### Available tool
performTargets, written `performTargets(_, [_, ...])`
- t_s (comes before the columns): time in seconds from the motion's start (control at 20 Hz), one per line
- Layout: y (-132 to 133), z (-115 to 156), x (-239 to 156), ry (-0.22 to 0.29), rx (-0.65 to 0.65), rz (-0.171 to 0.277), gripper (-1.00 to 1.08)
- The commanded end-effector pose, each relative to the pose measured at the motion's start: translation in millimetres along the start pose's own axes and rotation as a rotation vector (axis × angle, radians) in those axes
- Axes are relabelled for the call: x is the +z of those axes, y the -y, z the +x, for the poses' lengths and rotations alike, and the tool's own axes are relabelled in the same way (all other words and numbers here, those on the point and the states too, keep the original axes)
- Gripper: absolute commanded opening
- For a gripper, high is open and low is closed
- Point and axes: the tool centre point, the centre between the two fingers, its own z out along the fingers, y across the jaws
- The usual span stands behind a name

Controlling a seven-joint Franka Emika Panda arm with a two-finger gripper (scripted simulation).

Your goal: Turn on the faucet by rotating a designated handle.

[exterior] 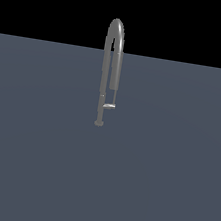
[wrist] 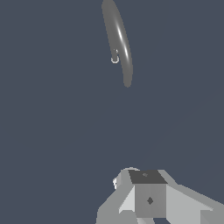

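Nearest the wrist camera, the gripper (wrist: 148, 197) hung well apart from the faucet (exterior: 112, 57), its claw state impossible to tell, so it arguably needed lowering beside the handle (exterior: 109, 106) low on the faucet's stem before pushing sideways.

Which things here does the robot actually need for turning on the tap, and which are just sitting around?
Needed:
- faucet
- handle, the short lever low on its stem
- gripper, apart from the faucet

Just there:
- grey floor; nothing else is visible.
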Motion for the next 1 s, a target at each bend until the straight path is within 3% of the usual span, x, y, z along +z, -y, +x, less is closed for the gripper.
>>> performTargets(0.0, [1.6,12.8,2.2,0.033,0.026,0.024,-1.00])
performTargets(0.95, [4.9,120.0,35.9,0.315,0.247,0.235,-1.00])
